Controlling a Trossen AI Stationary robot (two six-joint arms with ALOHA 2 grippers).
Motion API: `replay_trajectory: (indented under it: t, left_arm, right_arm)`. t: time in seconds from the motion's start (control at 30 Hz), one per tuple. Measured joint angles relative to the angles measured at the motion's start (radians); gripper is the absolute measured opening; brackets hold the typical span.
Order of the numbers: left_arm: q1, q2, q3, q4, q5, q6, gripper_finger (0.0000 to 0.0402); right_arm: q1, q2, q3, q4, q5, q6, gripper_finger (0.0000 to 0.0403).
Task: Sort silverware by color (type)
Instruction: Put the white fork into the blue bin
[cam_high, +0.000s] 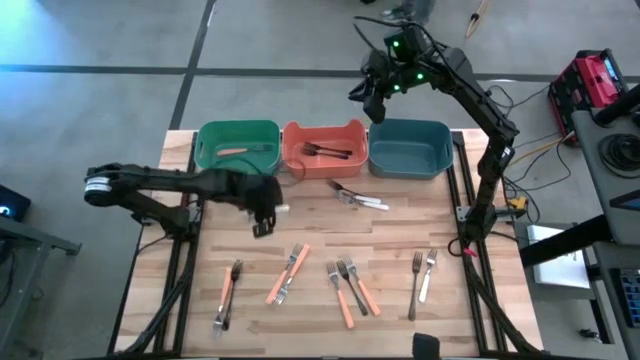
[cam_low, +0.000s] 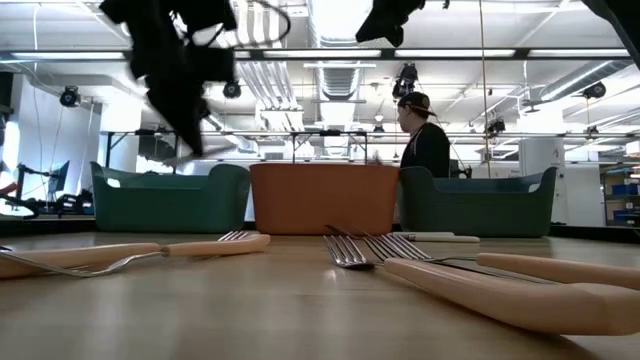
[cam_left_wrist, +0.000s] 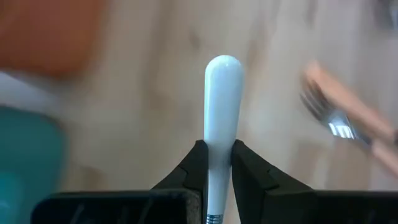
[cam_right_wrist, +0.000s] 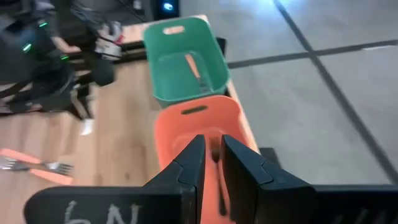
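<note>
My left gripper (cam_high: 264, 222) hangs over the table's left middle, in front of the green bin (cam_high: 237, 146), shut on a white-handled fork (cam_left_wrist: 222, 106). In the low view it is the dark shape (cam_low: 180, 95) high above the tabletop. My right gripper (cam_right_wrist: 213, 163) is raised over the orange bin (cam_high: 324, 148), its fingers a narrow gap apart with nothing between them. The green bin holds an orange fork (cam_high: 232, 151). Dark forks (cam_high: 327, 152) lie in the orange bin. Orange-handled forks (cam_high: 289, 272) lie loose on the near half of the table. My left gripper pinches the fork's white handle (cam_left_wrist: 219, 149) between its two fingers, on the part near the metal neck. The handle runs along the fingers, and its rounded free end (cam_left_wrist: 223, 67) sticks out past the tips. The fork is lifted clear of the table.
A blue bin (cam_high: 409, 147) stands to the right of the orange one at the far edge. Two white forks (cam_high: 361, 198) lie in front of it. More forks rest near the front edge (cam_high: 347, 288), (cam_high: 422, 278), (cam_high: 227, 293). A person (cam_low: 425, 140) stands behind the bins.
</note>
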Motion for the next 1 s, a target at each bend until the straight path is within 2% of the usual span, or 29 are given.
replay_trajectory:
  t: [0.13, 0.3, 0.53, 0.8, 1.0]
  left_arm:
    - [0.089, -0.020, 0.140, 0.003, -0.059, 0.098, 0.0028]
    - [0.227, -0.002, 0.348, 0.029, -0.062, 0.232, 0.0028]
    - [0.328, 0.047, 0.574, 0.155, -0.031, 0.318, 0.0028]
    - [0.328, 0.130, 0.667, 0.242, 0.042, 0.312, 0.0028]
    - [0.328, 0.147, 0.669, 0.283, 0.053, 0.280, 0.0028]
  right_arm:
    - [-0.004, 0.000, -0.004, 0.042, -0.084, 0.007, 0.0043]
    - [-0.004, 0.000, -0.016, 0.120, -0.211, 0.028, 0.0043]
    - [0.025, 0.001, -0.054, 0.201, -0.246, 0.037, 0.0043]
    - [0.047, 0.002, -0.098, 0.402, -0.251, 0.141, 0.0056]
    - [0.047, 0.002, -0.099, 0.396, -0.251, 0.180, 0.0123]
